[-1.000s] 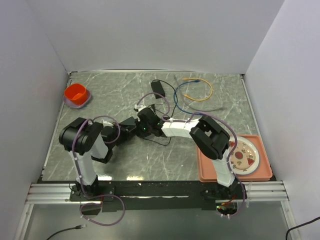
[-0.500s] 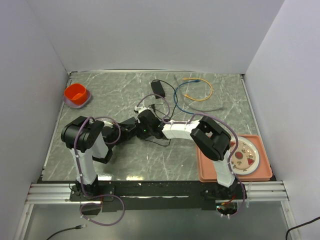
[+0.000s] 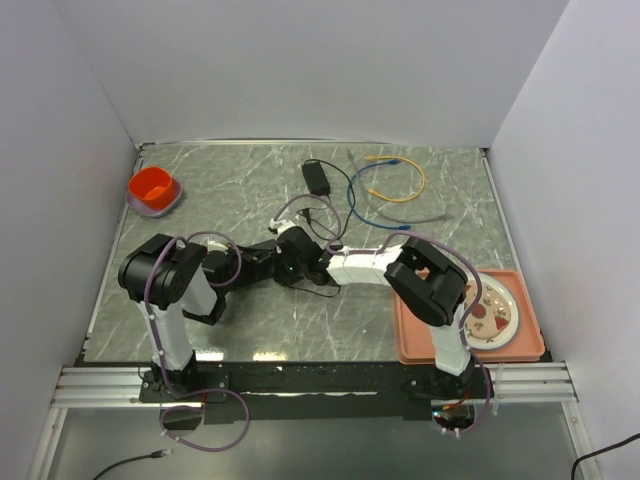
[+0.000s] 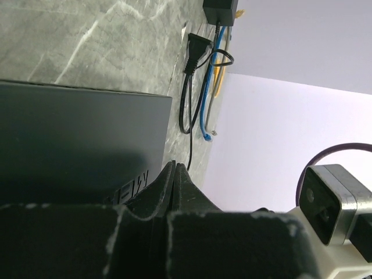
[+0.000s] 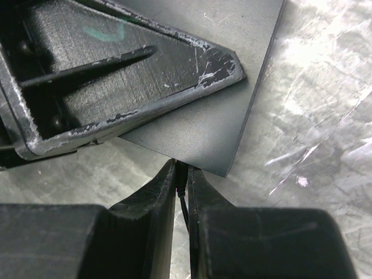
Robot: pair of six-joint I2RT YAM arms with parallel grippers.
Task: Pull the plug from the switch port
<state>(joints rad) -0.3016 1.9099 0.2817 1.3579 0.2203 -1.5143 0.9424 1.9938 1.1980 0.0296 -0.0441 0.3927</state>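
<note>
Left wrist view, bottom centre: left gripper fingers pressed together, nothing between them, lying over top of flat matte-black rectangular box. Right wrist view, mid-frame: thin black plug meets box's lower edge near corner; switch port there, hidden behind plug. Right gripper almost closed, pinching plug just at box edge. Top view, upper centre: small black adapter brick, well apart.
</note>
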